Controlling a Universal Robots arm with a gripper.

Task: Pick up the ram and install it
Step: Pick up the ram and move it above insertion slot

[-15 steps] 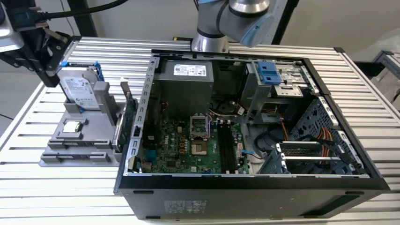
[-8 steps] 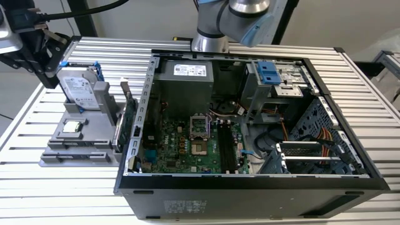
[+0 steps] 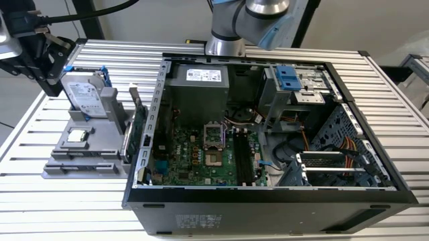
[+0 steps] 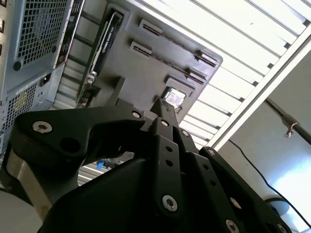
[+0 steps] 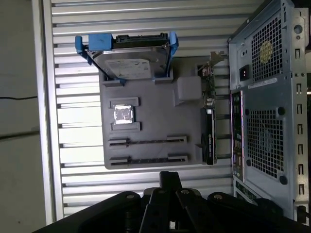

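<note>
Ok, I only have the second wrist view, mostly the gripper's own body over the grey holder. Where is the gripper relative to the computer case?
Observer: In the exterior view the gripper is outside the computer case, off its side at the exterior view's left, where the grey holder lies.
Operator: What stands on the holder there?
Observer: A hard drive in a blue frame, standing upright.
Operator: And is the case open?
Observer: Yes. The motherboard faces up, with long black memory slots beside the processor socket.
</note>
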